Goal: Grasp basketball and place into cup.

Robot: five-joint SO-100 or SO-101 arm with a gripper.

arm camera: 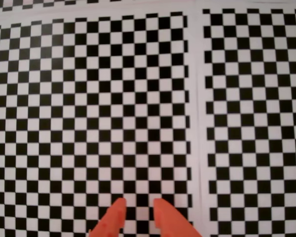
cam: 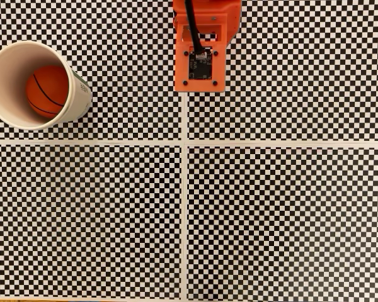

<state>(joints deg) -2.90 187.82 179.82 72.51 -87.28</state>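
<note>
In the fixed view the cream-white cup point(cam: 80, 95) stands at the left edge of the checkered mat, seen from above. The orange-brown basketball point(cam: 47, 91) with black seams rests inside it. The orange arm point(cam: 198, 53) sits at the top centre, well to the right of the cup. The wrist view shows my gripper point(arm camera: 138, 202) at the bottom edge. Its two orange fingertips point(arm camera: 117, 210) stand a narrow gap apart over bare mat, with nothing between them.
A black-and-white checkered mat point(cam: 271, 207) covers the table, split by white seams point(cam: 184, 189) into four panels. A black cable point(cam: 194, 28) runs along the arm's back.
</note>
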